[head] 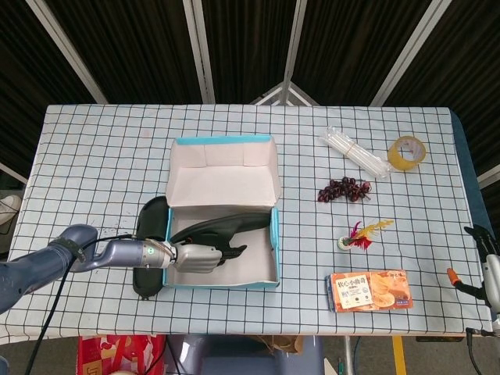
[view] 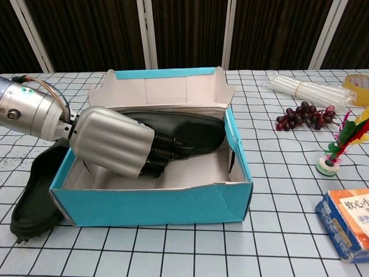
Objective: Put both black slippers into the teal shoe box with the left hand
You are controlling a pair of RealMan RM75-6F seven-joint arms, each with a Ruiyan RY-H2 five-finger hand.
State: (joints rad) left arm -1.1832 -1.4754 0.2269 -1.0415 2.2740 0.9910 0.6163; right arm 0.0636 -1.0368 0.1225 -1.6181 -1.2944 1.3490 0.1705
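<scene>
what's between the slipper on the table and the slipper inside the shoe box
The teal shoe box's left wall separates the outside slipper from the boxed slipper; the chest view shows it.
</scene>
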